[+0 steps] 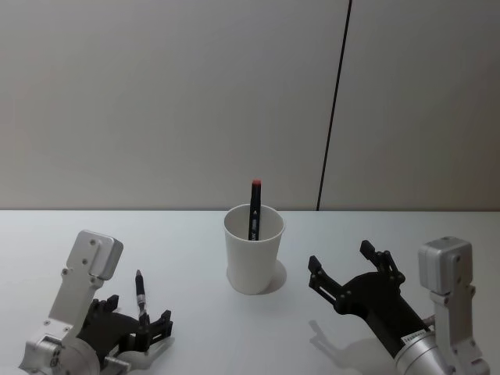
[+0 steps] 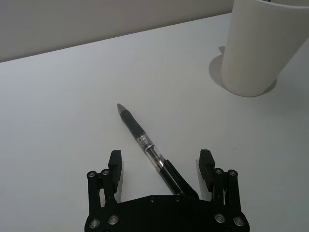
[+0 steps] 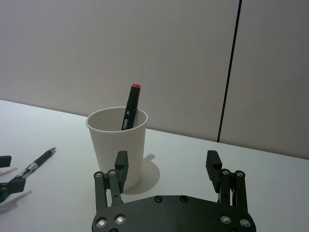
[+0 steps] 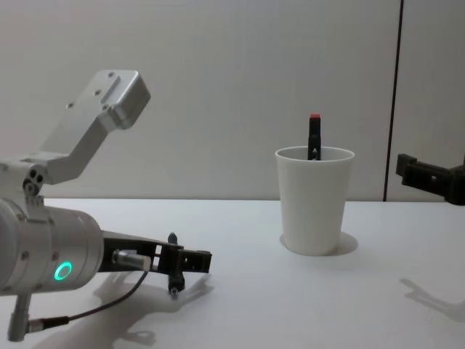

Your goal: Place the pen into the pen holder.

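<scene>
Two pens: red-capped marker inside one white pen holder, black pen lying within the wide-parted left gripper; right gripper parted too.

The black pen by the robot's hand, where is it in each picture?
Head view: the pen is lower left, between the left gripper's open fingers.
Left wrist view: pen in the middle, between the fingers.
Right wrist view: pen at the left edge.
Chest view: lower left at the left gripper, too foreshortened to pick out.
Shared landmark: the white pen holder, holding a red-capped marker; the right gripper is open beside it.
</scene>
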You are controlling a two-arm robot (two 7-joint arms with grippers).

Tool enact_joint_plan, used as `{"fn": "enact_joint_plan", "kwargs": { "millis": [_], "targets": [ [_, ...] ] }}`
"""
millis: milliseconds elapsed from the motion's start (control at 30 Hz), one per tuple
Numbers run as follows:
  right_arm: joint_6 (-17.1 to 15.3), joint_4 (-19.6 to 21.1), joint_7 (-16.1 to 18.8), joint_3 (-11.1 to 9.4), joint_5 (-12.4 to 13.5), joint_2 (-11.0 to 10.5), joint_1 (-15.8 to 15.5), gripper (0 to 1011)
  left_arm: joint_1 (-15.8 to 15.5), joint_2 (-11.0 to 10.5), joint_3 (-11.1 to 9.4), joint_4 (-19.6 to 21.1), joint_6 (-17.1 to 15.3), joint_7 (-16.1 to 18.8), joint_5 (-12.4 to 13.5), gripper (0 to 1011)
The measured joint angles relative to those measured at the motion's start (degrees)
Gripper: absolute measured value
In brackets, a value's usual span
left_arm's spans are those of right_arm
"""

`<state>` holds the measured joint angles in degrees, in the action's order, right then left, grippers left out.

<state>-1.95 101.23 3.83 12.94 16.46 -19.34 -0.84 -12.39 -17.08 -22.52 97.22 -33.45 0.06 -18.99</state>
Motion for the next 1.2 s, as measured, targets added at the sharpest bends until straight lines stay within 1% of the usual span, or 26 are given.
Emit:
{"fn": "enact_joint_plan", "kwargs": {
  "millis": [300,733,967,1000,1133,1200],
  "targets": [
    [0.0,0.0,0.0,0.0,0.0,0.0,0.0,1001,-0.5,0.9,-0.1,-1.2,-0.6,0.5,0.6,1003],
    [0.0,0.0,0.0,0.0,0.0,0.0,0.0,1001,-0.2,2.6,0.9,-2.0,-0.6,1.3,0.7,1003],
    [0.0,0.0,0.0,0.0,0.0,0.0,0.0,1001,-0.1,3.0,1.2,-2.2,-0.5,1.5,0.7,1002],
    [0.0,0.0,0.0,0.0,0.0,0.0,0.0,1001,-0.1,3.0,1.2,-2.2,-0.4,1.5,0.7,969],
    [0.0,0.0,0.0,0.0,0.0,0.0,0.0,1001,0.0,3.2,1.3,-2.3,-0.4,1.6,0.7,905],
    [0.0,0.0,0.0,0.0,0.0,0.0,0.0,1001,0.0,3.2,1.4,-2.3,-0.3,1.6,0.7,836]
  ]
}}
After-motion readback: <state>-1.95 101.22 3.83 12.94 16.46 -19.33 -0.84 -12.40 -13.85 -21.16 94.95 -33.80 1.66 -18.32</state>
